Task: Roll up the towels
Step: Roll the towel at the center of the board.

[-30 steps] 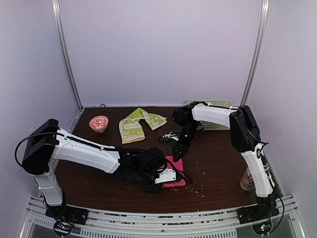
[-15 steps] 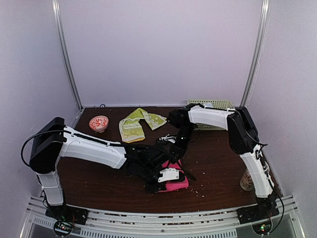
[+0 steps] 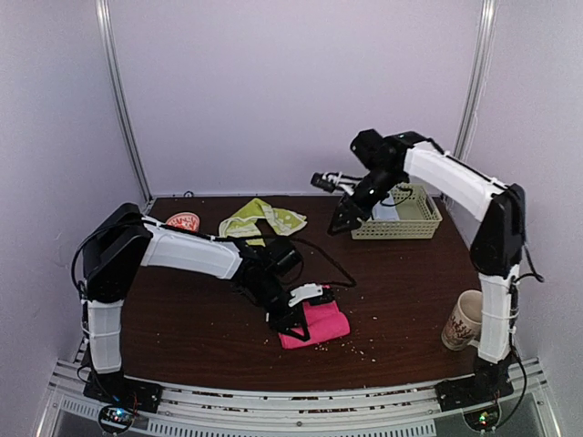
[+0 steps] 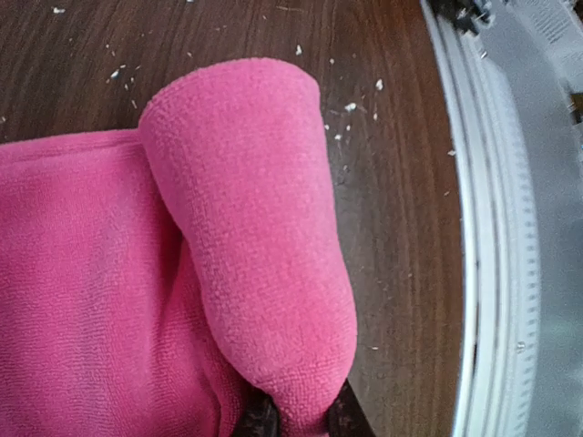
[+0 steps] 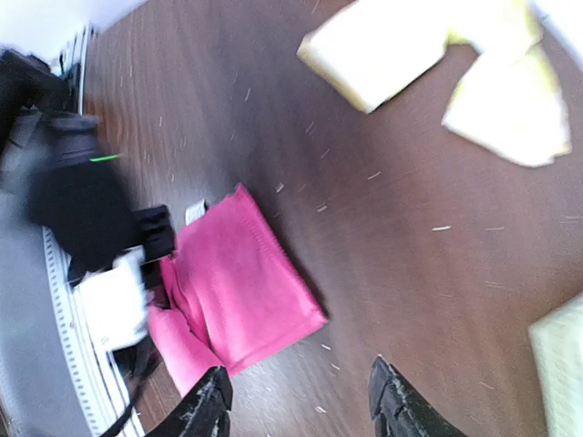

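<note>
Where the counter [image 3: 410, 282] meets its back-left corner sits a small bowl [image 3: 182, 222] with a red pattern. Just right of it lies the yellow-green towel [image 3: 261, 218], crumpled and unrolled, close behind the left arm. Front-centre: the pink towel [image 3: 319, 324] lies folded flat, with its near edge turned over into a loose tube. The left end effector [image 4: 299, 419] is clamped on that tube's end, fingers tight against the cloth. White crumbs are scattered around it. The right end effector [image 5: 301, 410] hangs high above the counter with fingers spread and nothing between them. It is just left of the green basket [image 3: 401, 217] at the back right. A cup [image 3: 460, 319] stands at the right edge; its print is too small to read.
</note>
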Available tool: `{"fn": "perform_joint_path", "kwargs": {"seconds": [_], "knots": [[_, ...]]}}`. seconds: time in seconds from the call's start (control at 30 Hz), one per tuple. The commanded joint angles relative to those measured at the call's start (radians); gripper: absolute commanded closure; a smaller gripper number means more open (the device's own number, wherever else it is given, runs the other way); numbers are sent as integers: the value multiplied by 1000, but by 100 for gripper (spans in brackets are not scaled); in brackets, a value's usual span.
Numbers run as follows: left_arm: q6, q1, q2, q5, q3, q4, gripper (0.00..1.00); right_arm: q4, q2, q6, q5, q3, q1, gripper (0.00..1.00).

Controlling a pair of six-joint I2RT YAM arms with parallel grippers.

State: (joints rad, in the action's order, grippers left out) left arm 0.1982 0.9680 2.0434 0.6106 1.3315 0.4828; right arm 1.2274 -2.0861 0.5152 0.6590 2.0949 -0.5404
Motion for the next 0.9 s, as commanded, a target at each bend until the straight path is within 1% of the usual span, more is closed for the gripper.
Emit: {"fn": "perform_joint_path", "kwargs": {"seconds": [0.0, 0.03, 0.1, 0.13, 0.17, 0.2, 0.23, 0.27, 0.33, 0.37, 0.4, 0.43, 0.5, 0.53, 0.6, 0.63, 0.7, 0.77, 0.87], "knots": [[-59, -100, 172, 374, 46, 123, 94, -194, 275, -51, -22, -177, 50, 46], [-59, -108, 207, 416, 71, 149, 94, -238, 326, -58, -44, -245, 52, 45], [-41, -120, 296, 472, 138, 233, 94, -336, 418, -90, -106, -340, 54, 36], [-34, -124, 324, 489, 165, 270, 94, -380, 460, -108, -124, -377, 55, 30], [-37, -129, 344, 490, 179, 287, 94, -417, 501, -114, -121, -412, 54, 15], [-44, -132, 354, 479, 187, 292, 95, -444, 544, -111, -98, -449, 54, 2], [-52, -137, 360, 474, 190, 292, 95, -464, 589, -90, -46, -482, 55, 0], [-56, -141, 364, 478, 190, 293, 95, -453, 622, -42, 22, -506, 54, 0], [-70, -152, 366, 479, 193, 291, 95, -366, 623, 39, 195, -518, 50, 0], [-77, -157, 365, 475, 194, 290, 95, -278, 606, 112, 254, -531, 34, 0], [-80, -160, 364, 472, 197, 290, 95, -231, 592, 179, 261, -550, 0, 0], [-80, -164, 363, 471, 201, 290, 95, -228, 583, 207, 214, -586, -50, 2], [-81, -167, 363, 466, 201, 290, 94, -302, 578, 201, 37, -674, -164, 16], [-83, -168, 366, 465, 201, 290, 94, -343, 575, 202, -47, -719, -215, 21], [-85, -169, 371, 460, 200, 290, 94, -422, 547, 203, -192, -794, -292, 36], [-87, -169, 373, 454, 199, 290, 94, -453, 526, 211, -249, -823, -320, 40], [-102, -169, 376, 424, 201, 287, 91, -527, 493, 220, -363, -880, -372, 44], [-118, -170, 373, 401, 201, 278, 89, -584, 463, 232, -446, -922, -417, 45], [-120, -170, 373, 404, 204, 275, 87, -658, 424, 248, -510, -964, -466, 40]]}}
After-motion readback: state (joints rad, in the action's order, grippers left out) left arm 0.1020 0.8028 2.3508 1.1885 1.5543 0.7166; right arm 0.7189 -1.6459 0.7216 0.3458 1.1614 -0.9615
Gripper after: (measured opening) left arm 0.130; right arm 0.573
